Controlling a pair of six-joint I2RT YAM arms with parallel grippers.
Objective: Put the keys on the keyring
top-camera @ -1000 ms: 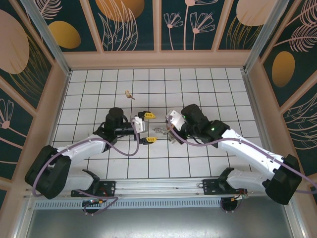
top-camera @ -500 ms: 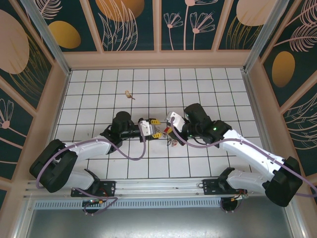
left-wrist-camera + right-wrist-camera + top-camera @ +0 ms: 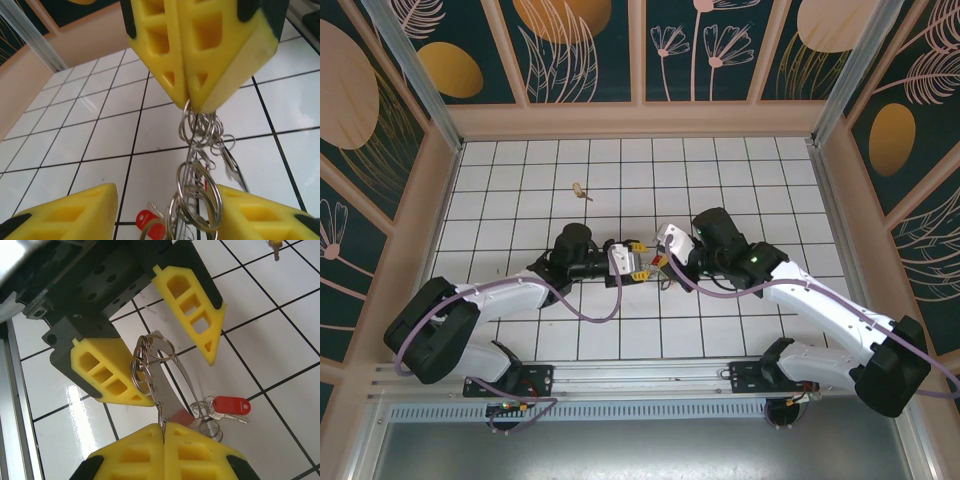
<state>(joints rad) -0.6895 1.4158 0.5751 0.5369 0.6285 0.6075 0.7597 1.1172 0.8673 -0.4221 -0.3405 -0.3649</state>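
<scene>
The white tiled table (image 3: pixel 520 170) sat inside patterned walls.

Top view: the left gripper (image 3: pixel 638 262) and right gripper (image 3: pixel 661 262) stood tip to tip at centre.

Left wrist: the right jaws were clamped on the keyring (image 3: pixel 196 131). The left jaws stood apart, straddling it.

Right wrist: a red-tagged key (image 3: pixel 231 405) sat just beside the rings.

Judgement: the left jaws needed to centre on one ring before closing.

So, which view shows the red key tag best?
Right wrist: the red tag shows whole. Left wrist catches only a red piece low behind the rings; from above it's too small to tell.
</scene>
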